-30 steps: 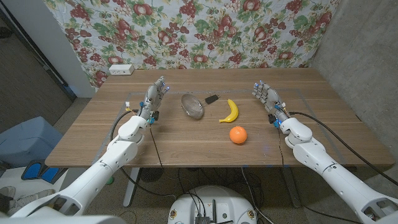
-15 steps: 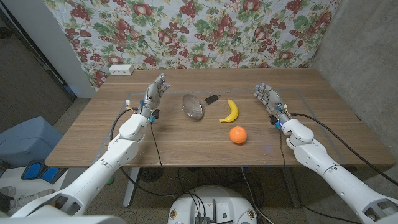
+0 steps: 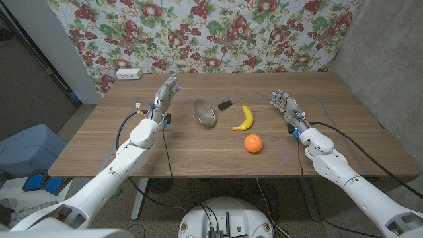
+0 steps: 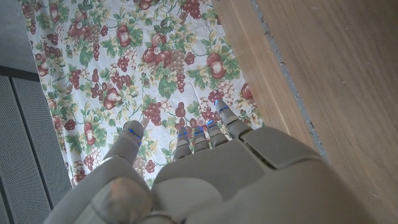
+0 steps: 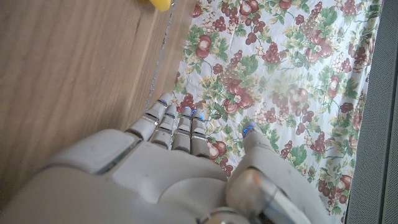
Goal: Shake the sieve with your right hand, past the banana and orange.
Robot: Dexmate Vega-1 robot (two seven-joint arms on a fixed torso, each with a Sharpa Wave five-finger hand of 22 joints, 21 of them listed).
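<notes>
A metal mesh sieve (image 3: 205, 112) with a black handle lies on the table's middle, tipped on its side. Just right of it lies a yellow banana (image 3: 245, 118), and an orange (image 3: 252, 143) sits nearer the front edge. My right hand (image 3: 286, 106) is raised at the table's right side, fingers apart, holding nothing, well right of the banana. My left hand (image 3: 164, 96) is raised left of the sieve, fingers apart and empty. In the right wrist view the banana's tip (image 5: 157, 4) shows beyond my right hand (image 5: 155, 168). The left hand (image 4: 205, 174) points at the cloth.
A floral cloth (image 3: 218, 30) hangs behind the wooden table (image 3: 198, 152). A white box (image 3: 128, 73) sits at the far left corner. A grey wall stands to the right, and a blue bin (image 3: 30, 149) stands on the floor to the left.
My left hand has lifted and moved a little toward the far edge. My right hand has shifted slightly toward the near edge. The sieve and fruit have not moved.
</notes>
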